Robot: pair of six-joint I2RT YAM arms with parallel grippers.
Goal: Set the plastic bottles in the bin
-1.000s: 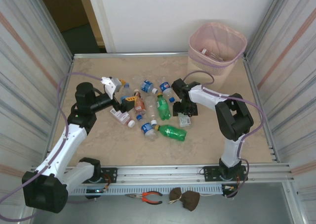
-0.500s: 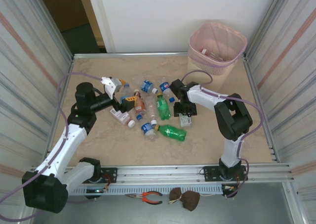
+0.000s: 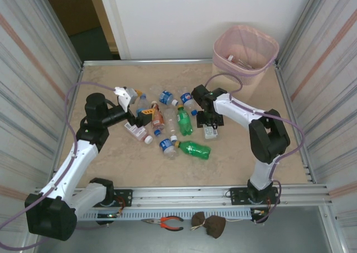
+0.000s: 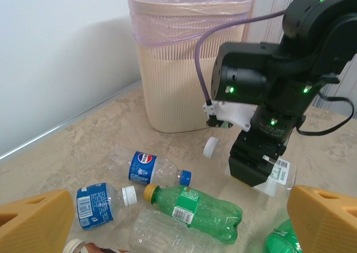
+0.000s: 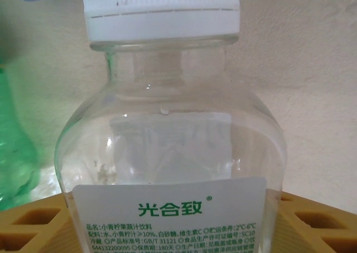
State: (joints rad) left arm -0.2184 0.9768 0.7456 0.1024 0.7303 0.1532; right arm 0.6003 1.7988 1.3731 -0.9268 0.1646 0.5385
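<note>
Right of the bottles [image 3: 173, 124], my right pincer [image 3: 210, 128] grips a clear, white-capped bottle [image 5: 167, 141] between its pads [image 5: 33, 225]; my left pincer [image 4: 178, 222] gapes wide at their other side.

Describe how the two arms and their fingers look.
The left arm and right arm have white links between bulky black joints. A thin purple cable runs along each. The fingers are blocky orange-yellow plastic. Small green lights glow on the right arm's black wrist.
</note>
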